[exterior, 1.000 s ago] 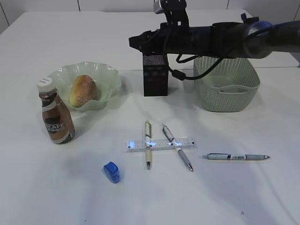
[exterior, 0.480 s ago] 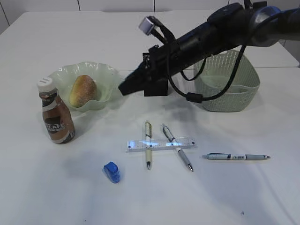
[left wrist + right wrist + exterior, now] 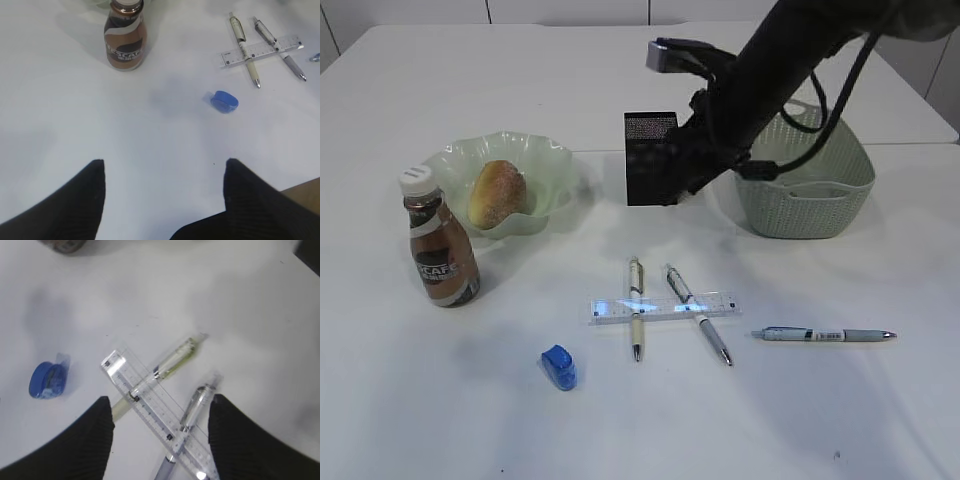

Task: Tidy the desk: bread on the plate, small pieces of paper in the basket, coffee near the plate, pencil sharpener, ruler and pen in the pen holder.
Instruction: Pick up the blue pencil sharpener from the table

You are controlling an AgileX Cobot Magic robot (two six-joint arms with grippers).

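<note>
The bread [image 3: 498,192] lies on the green plate [image 3: 552,160]. The coffee bottle [image 3: 438,240] stands left of the plate, by its front edge. A clear ruler [image 3: 663,307] lies across two pens [image 3: 636,305] [image 3: 698,312]. A third pen [image 3: 823,335] lies to the right and a blue sharpener [image 3: 559,367] to the left. My right gripper [image 3: 159,400] is open and empty, hovering above the ruler [image 3: 160,412]. In the exterior view it [image 3: 676,186] is in front of the black pen holder [image 3: 646,150]. My left gripper [image 3: 164,162] is open and empty over bare table. No paper pieces show.
A green mesh basket [image 3: 805,190] stands right of the pen holder, partly behind my right arm. The left wrist view shows the bottle [image 3: 125,37], sharpener [image 3: 223,101] and ruler [image 3: 260,48] far ahead. The table's front edge shows at its lower right.
My right arm swung from level above the pen holder, reached down-left, then drew back. It now tilts down in front of the holder. Nothing on the table moved.
</note>
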